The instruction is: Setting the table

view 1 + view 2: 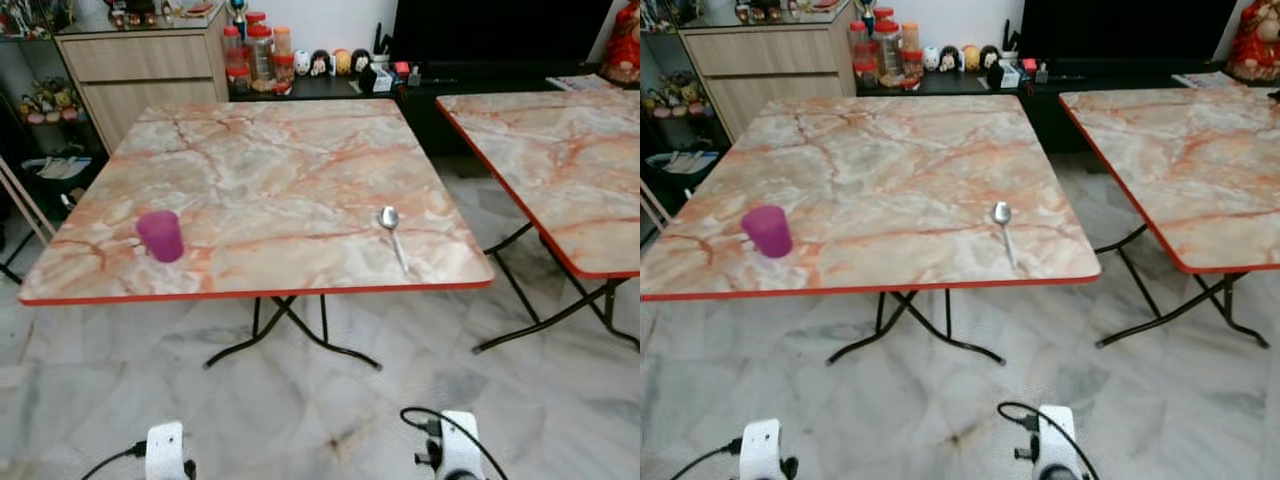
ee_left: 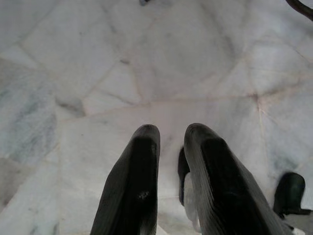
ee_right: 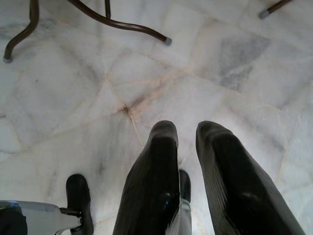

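A purple plastic cup (image 1: 160, 236) stands upright near the front left corner of the marble-pattern folding table (image 1: 290, 150). A metal spoon (image 1: 392, 232) lies near the front right corner, bowl away from me and handle toward the red front edge. Both arms hang low over the floor, short of the table: left wrist (image 1: 165, 450), right wrist (image 1: 455, 445). My left gripper (image 2: 172, 132) points down at the marble floor, slightly open with nothing between its fingers. My right gripper (image 3: 187, 128) is the same, with floor showing through the gap.
A second, similar table (image 1: 560, 160) stands to the right across a narrow gap. Dark crossed table legs (image 1: 290, 330) stand under the near table. Behind are a wooden cabinet (image 1: 150, 60), jars (image 1: 255, 50) and a black low console (image 1: 480, 80). Marble floor lies between me and the table.
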You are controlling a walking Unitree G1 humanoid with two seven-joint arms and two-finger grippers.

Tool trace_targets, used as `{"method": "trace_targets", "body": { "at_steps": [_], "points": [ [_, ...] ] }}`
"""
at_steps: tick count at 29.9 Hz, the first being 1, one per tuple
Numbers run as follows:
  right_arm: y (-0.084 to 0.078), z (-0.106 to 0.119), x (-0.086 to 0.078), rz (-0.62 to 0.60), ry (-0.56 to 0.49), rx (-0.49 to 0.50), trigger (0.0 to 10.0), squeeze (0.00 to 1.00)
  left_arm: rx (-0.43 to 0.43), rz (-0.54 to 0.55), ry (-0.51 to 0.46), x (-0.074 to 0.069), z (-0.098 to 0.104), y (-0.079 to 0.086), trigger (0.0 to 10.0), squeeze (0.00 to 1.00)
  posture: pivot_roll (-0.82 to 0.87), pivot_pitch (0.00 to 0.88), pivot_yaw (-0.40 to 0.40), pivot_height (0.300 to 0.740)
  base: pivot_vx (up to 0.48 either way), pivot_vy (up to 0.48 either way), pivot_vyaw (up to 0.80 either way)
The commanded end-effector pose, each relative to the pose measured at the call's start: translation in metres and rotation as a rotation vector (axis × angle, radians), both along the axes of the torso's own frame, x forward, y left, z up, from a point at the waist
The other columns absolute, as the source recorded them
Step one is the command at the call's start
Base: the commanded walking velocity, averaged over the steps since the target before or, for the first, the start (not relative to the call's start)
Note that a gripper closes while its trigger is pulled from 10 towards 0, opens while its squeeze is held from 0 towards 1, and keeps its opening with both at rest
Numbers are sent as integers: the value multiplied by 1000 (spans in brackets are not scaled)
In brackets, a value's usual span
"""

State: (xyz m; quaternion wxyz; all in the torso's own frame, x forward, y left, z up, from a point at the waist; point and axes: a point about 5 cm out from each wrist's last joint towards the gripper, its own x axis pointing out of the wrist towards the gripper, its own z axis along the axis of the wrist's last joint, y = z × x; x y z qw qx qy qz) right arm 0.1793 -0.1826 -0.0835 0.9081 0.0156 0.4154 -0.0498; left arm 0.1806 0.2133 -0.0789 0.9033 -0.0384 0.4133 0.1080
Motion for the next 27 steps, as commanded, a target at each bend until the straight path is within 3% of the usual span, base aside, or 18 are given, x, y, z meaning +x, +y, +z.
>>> {"method": "trace_targets", "body": {
  "at_steps": [1, 6, 14, 18, 27],
  "points": [
    [-5, 2, 2, -11, -7, -4, 10000, 0, -12, 4, -3, 2, 0, -4, 10000, 0, -21, 0, 2, 740, 0, 0, 0],
    [-5, 2, 3, 5, -12, -9, 10000, 0, -6, 4, 1, 1, 0, -3, 10000, 0, -18, 0, -2, 740, 0, 0, 0],
    [-4, 1, 1, 46, 3, -38, 10000, 0, -1, 4, 6, -1, -1, -3, 10000, 0, -17, 0, -4, 740, 254, 0, 566],
    [-8, 1, 0, -1, 8, -29, 10000, 0, -1, 7, 7, -4, -2, -1, 10000, 0, -15, 0, -2, 740, 255, 0, 0],
    [-9, 0, -1, 19, 8, -45, 10000, 0, 3, -4, 7, -4, -2, 0, 10000, 0, -16, 0, 0, 740, 257, 0, 0]
  ]
}}
